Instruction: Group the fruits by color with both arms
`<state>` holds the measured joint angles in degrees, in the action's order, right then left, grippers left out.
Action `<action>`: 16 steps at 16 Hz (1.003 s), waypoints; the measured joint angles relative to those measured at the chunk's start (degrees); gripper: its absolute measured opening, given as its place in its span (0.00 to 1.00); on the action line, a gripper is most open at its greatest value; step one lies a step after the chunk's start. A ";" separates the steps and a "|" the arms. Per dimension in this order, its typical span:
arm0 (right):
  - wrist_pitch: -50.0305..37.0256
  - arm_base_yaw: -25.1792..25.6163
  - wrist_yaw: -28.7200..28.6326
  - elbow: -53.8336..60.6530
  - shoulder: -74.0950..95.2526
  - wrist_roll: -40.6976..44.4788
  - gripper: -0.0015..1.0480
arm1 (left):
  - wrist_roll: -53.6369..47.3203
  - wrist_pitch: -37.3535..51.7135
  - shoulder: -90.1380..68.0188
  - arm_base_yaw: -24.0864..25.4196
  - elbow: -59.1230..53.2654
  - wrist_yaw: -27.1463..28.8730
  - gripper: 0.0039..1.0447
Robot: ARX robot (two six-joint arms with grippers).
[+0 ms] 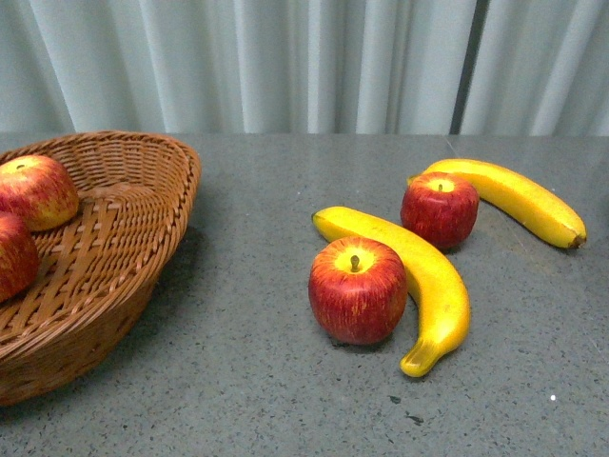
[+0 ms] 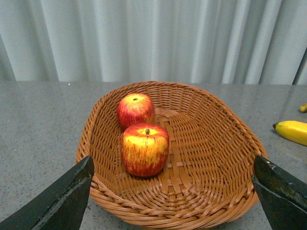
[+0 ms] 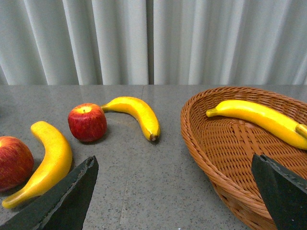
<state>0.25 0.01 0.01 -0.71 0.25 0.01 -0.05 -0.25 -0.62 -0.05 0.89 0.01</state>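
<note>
Spread wide and empty, the left gripper (image 2: 172,160) faces a wicker basket (image 2: 216,153) holding two red apples (image 2: 145,149). Right of it on the grey table (image 1: 238,381) lie a near apple (image 1: 357,288) just beside a curved banana (image 1: 433,281), then a far apple (image 1: 440,208) beside a second banana (image 1: 519,198). The right gripper (image 3: 175,159), likewise spread and empty, faces another basket (image 3: 201,143) containing bananas (image 3: 261,117).

No text, label, brand, number or sign can be read in any of the views.
</note>
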 joint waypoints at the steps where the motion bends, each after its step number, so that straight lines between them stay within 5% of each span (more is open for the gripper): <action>1: 0.00 0.00 0.00 0.00 0.00 0.00 0.94 | 0.00 0.00 0.00 0.00 0.00 0.00 0.94; 16: 0.00 0.00 0.00 0.00 0.00 0.00 0.94 | 0.00 0.00 0.00 0.00 0.00 0.02 0.94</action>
<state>0.25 0.01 0.01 -0.71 0.25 0.01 -0.05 -0.25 -0.62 -0.05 0.89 0.03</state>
